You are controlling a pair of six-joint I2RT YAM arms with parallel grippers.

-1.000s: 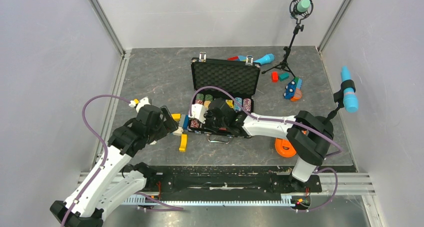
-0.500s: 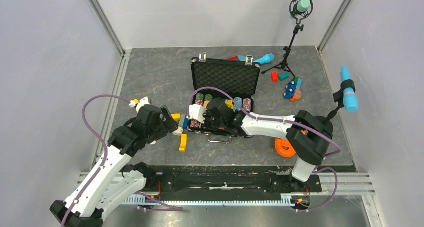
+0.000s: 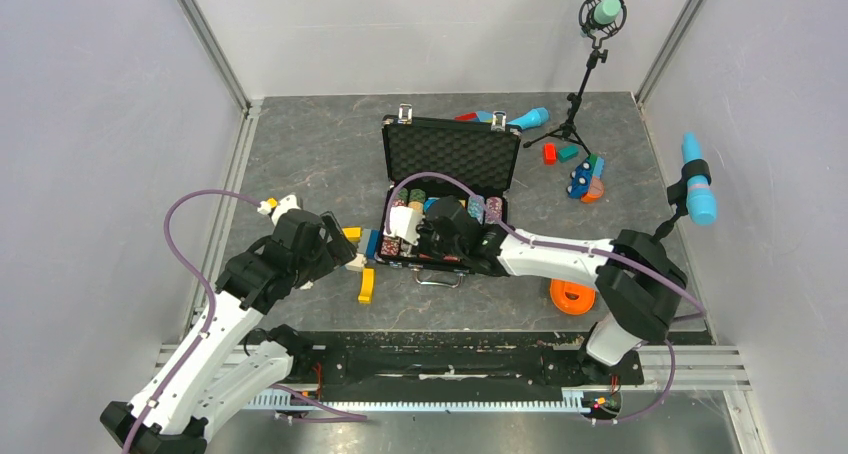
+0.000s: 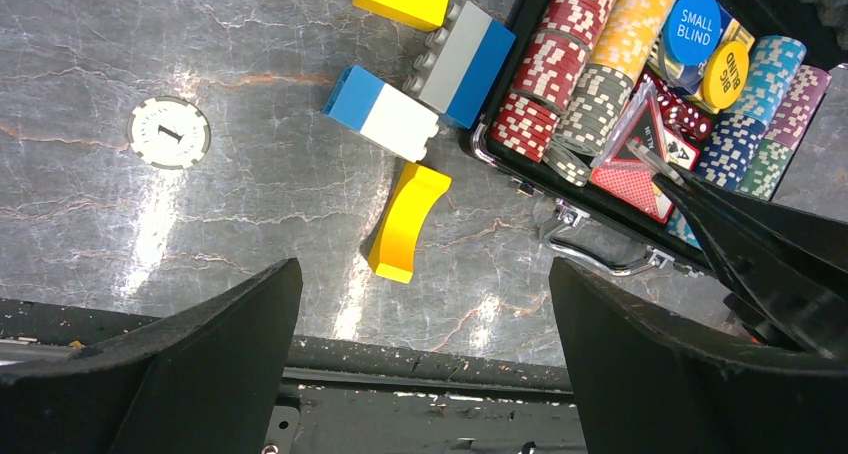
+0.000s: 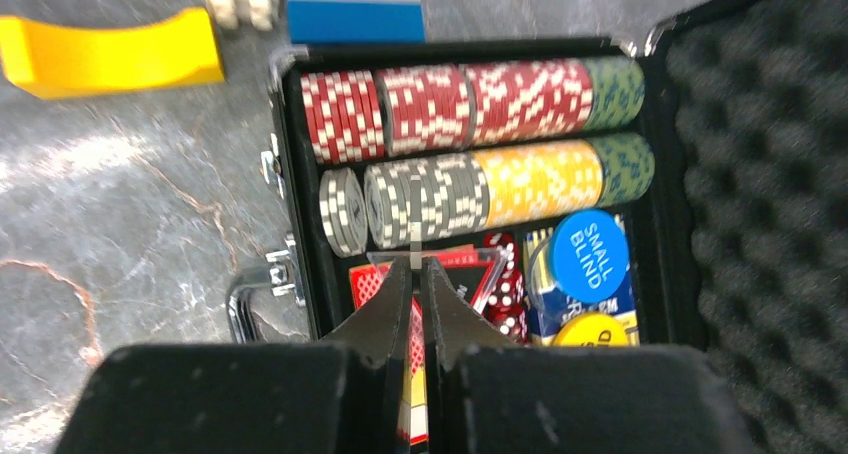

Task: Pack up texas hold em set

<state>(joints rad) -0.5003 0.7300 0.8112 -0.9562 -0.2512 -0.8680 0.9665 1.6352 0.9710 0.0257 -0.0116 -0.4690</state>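
Right gripper (image 5: 415, 264) is hanging over the open briefcase (image 3: 452, 156), which is lying mid-table (image 3: 300, 154) with its foam-lined lid (image 5: 760, 174) tipped back toward the far wall. The jaws are pressing together. A thin pale strip is showing at their tips, and whether it is a chip being pinched on edge cannot be told. The tips are sitting above the card deck (image 5: 372, 284), just on the near side of the grey chip row (image 5: 425, 199). That row's long axis is running crosswise to the fingers, so the closed jaws are pointing square at its flank, close beside a gap that is parting a few leaning grey chips (image 5: 343, 212) from the rest. Anything flat between the pads is therefore lying parallel to the chip faces, the alignment that a drop into the gap would seem to need. Left gripper (image 4: 422, 264) is hovering above the table just beside the case's left end, jaws spread wide and holding nothing. One loose chip (image 4: 169, 132) is lying flat on the table, ahead of those jaws and off to the side away from the case. The yellow curved block (image 4: 405, 224) and the blue and white block (image 4: 383, 114) are lying between it and the case. The left arm is judged the nearer to this chip.
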